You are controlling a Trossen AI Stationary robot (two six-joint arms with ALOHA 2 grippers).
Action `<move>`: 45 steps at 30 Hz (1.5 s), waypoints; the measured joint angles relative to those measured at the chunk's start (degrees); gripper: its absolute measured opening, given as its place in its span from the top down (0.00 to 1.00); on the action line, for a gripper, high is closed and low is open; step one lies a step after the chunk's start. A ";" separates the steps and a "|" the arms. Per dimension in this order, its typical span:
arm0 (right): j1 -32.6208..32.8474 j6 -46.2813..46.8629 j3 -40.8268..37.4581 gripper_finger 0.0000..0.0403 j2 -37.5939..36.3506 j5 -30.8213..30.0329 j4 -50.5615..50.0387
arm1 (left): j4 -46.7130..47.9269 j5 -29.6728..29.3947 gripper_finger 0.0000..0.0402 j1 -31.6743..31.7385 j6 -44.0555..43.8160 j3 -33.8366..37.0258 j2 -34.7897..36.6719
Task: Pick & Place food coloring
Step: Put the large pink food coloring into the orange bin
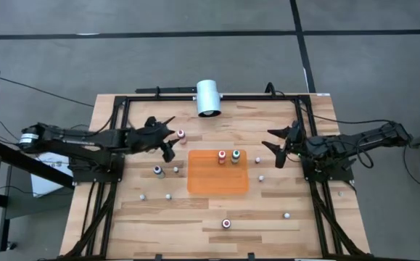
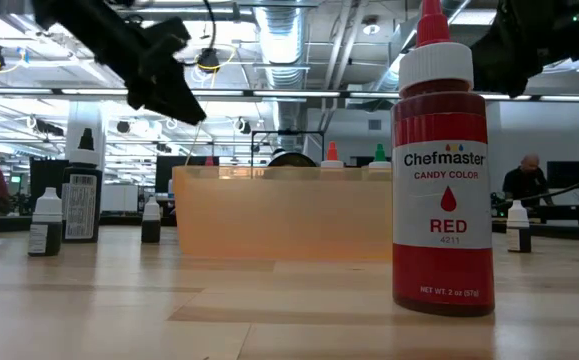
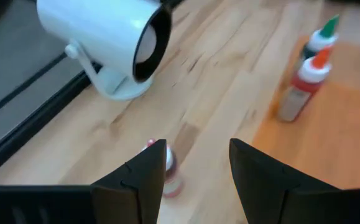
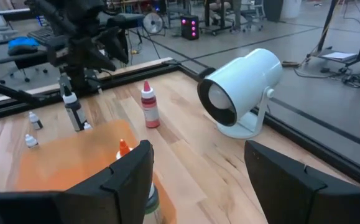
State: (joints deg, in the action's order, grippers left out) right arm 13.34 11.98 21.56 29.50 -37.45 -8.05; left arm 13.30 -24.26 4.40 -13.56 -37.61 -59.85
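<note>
L gripper point(image 1: 172, 138) sits above the table's left-rear area, fingers point(image 3: 143, 180) parted w/ a clear gap, nothing held. A pink-topped bottle point(image 1: 181, 135) stands just beside its tip; in the L wrist view that bottle point(image 3: 169, 171) shows partly behind one finger, not between the two. L arm reaches in from the left edge.

R gripper point(image 1: 278, 145) hovers over the right side of the table, near the bin's right end, fingers spread wide, empty. R wrist view looks past both fingers point(image 4: 127, 177) toward the bin and the L arm farther off.

Food coloring bottles are scattered:
- orange-top bottle point(image 1: 222, 156) and green-top bottle point(image 1: 235, 156) stand upright, side by side, at the orange bin point(image 1: 217, 181), toward its rear edge.
- dark bottle point(image 1: 158, 171) stands left of the bin, w/ small white-capped ones nearby.
- red bottle point(image 1: 226, 223) stands alone near the front edge, well apart from the bin; fills the low view close-up point(image 2: 442, 170), label reads red.
- a few more tiny white-capped bottles dot the table point(image 1: 195, 210) on both sides of the bin.

White cylinder point(image 1: 209, 98) lies on its side at the rear edge, open end facing the table. People are in the room beyond, far off.
</note>
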 joint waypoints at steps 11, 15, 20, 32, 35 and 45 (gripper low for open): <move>0.00 0.03 -0.41 0.41 0.00 0.07 -0.02 | 4.47 10.48 0.58 8.30 -1.10 -4.88 -11.37; 0.00 0.03 -0.41 0.41 0.00 0.09 -0.04 | 4.55 10.50 0.58 9.45 -1.09 -4.91 -13.33; 0.00 0.03 -0.41 0.41 0.00 0.11 -0.33 | 5.00 10.49 0.58 10.38 -0.81 -4.91 -14.49; 0.00 0.03 -0.41 0.41 0.02 0.11 -0.48 | 4.01 13.00 0.58 11.13 -0.66 -4.91 -16.92; 0.00 0.04 -0.41 0.41 0.00 0.09 -0.49 | 2.71 13.82 0.58 11.13 -0.63 -4.89 -19.25; 0.00 0.14 -0.41 0.41 0.02 0.13 -0.50 | 1.13 15.03 0.58 11.13 -1.99 -4.86 -22.33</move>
State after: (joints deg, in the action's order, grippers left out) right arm 13.35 12.12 21.15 29.52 -37.32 -8.56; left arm 14.43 -9.23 15.53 -15.55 -42.48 -82.18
